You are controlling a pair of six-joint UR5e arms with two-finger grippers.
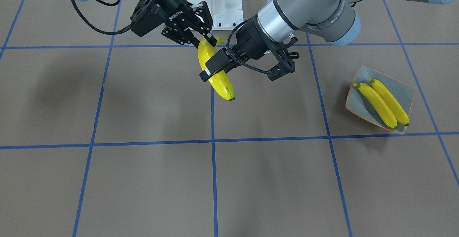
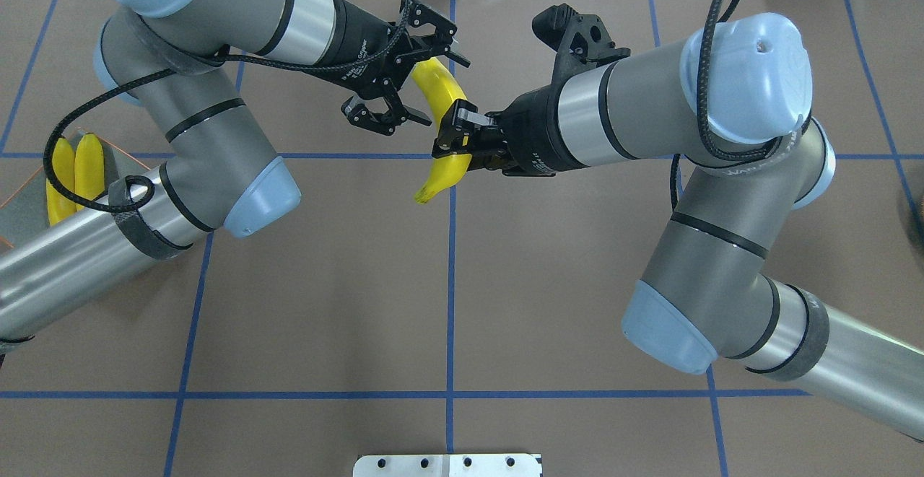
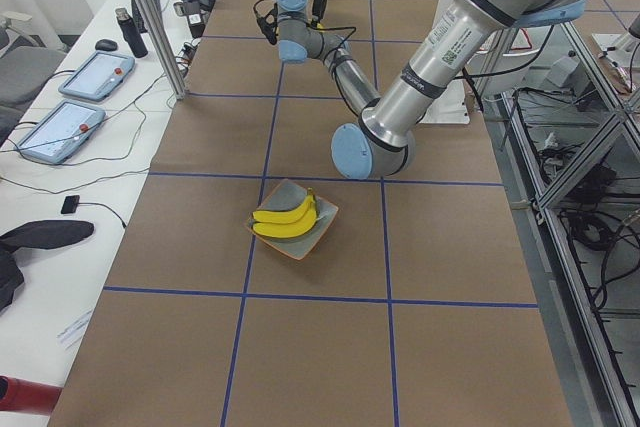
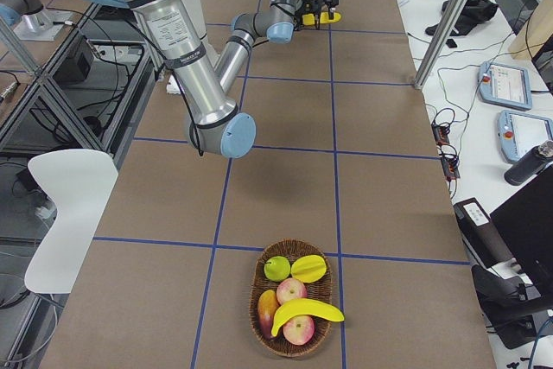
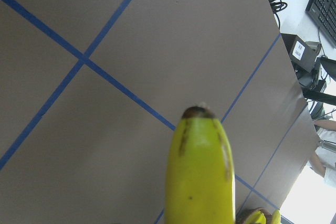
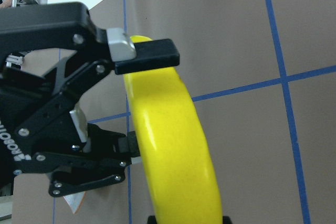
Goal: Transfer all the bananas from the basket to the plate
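Bright yellow curved banana [image 1: 221,85], dark-tipped, faintly flecked

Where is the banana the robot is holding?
In the overhead view the banana hangs over the centre blue line, gripped by the right claw, left claw around its far end.

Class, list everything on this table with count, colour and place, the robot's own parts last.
bananas: four, yellow; two on the plate, held banana mid-table, basket banana across the other fruit
plate: one, grey-green, orange rim; robot's left side
basket: one, brown wicker; robot's right end
other fruit: about five, green, yellow, red; in the basket
table: one, brown, blue grid
right gripper: one, black; jaws shut on the held banana
left gripper: one, black; jaws open beside it
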